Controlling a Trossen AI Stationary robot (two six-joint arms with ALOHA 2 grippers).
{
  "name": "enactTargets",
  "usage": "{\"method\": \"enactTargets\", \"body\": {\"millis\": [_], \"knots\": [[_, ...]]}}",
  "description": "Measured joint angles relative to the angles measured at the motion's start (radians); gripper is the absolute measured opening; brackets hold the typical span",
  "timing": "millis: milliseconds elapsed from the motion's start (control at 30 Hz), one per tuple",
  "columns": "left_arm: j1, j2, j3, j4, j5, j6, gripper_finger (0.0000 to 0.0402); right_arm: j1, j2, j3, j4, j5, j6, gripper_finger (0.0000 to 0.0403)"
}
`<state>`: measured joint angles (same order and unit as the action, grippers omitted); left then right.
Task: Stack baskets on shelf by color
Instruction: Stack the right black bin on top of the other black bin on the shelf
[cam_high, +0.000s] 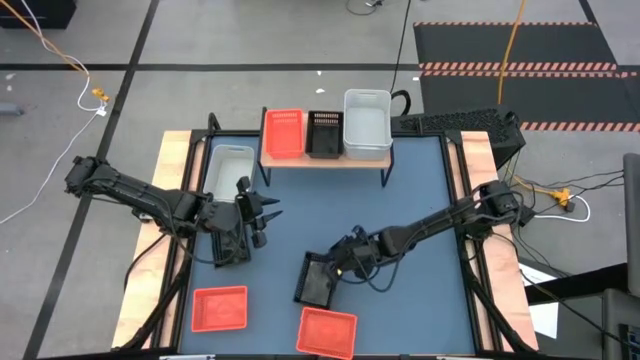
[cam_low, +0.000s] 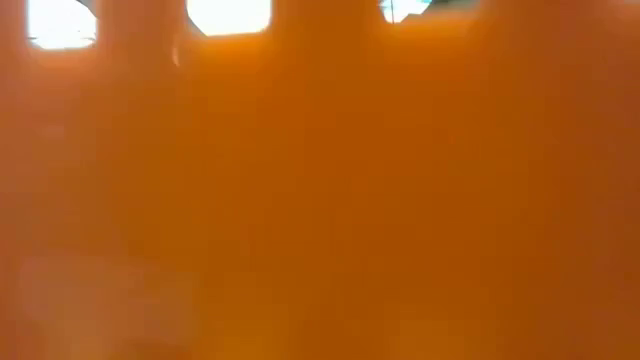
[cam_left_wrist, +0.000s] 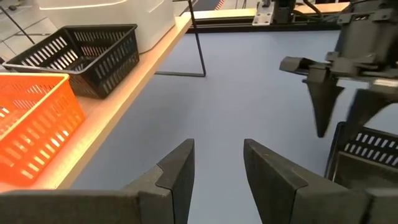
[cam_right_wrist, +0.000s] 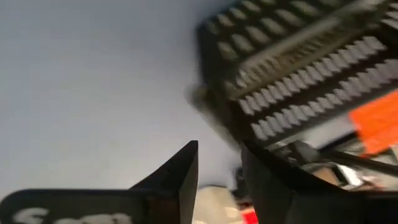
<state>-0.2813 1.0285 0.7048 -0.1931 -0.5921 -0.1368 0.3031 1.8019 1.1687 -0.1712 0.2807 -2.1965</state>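
Note:
The shelf (cam_high: 330, 160) stands at the table's far edge with a red basket (cam_high: 283, 133), a black basket (cam_high: 323, 133) and a white basket (cam_high: 367, 123) side by side on its plank. Another black basket (cam_high: 318, 280) lies near the table's middle, blurred in the right wrist view (cam_right_wrist: 298, 68). My right gripper (cam_high: 342, 266) hangs open just over its right end, one finger (cam_left_wrist: 322, 102) outside the basket's wall and one (cam_left_wrist: 367, 112) over its inside. My left gripper (cam_left_wrist: 217, 171) stands open over bare table left of centre, holding nothing. My right gripper comes down at a slant from the table's right toward the black basket's end wall (cam_left_wrist: 336, 146). Whether a finger touches the wall I cannot tell. The basket rests on the table.
A white basket (cam_high: 229, 170) sits on the table at the far left, beside the shelf. Two red baskets (cam_high: 220, 308) (cam_high: 327, 332) lie near the front edge; one fills the low view (cam_low: 320, 200). Wooden side boards (cam_high: 170, 200) line the table. A dark object (cam_high: 230, 246) lies under my left arm.

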Motion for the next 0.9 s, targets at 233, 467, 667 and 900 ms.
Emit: {"method": "enactTargets", "body": {"millis": [233,467,667,900], "knots": [[0.002,0.0,0.0,0.003,0.0,0.003,0.014,-0.011,0.0,-0.001,0.018,-0.037,-0.048,0.0101],[0.002,0.0,0.0,0.003,0.0,0.005,0.014,-0.03,0.014,-0.084,0.057,-0.05,-0.108,0.01],[0.008,0.0,0.0,0.008,0.0,0.012,0.014,-0.029,0.014,-0.151,0.173,-0.05,-0.13,0.01],[0.035,0.0,0.0,0.009,-0.001,0.012,0.014,-0.032,0.004,-0.153,0.231,0.05,0.09,0.0034]]}}
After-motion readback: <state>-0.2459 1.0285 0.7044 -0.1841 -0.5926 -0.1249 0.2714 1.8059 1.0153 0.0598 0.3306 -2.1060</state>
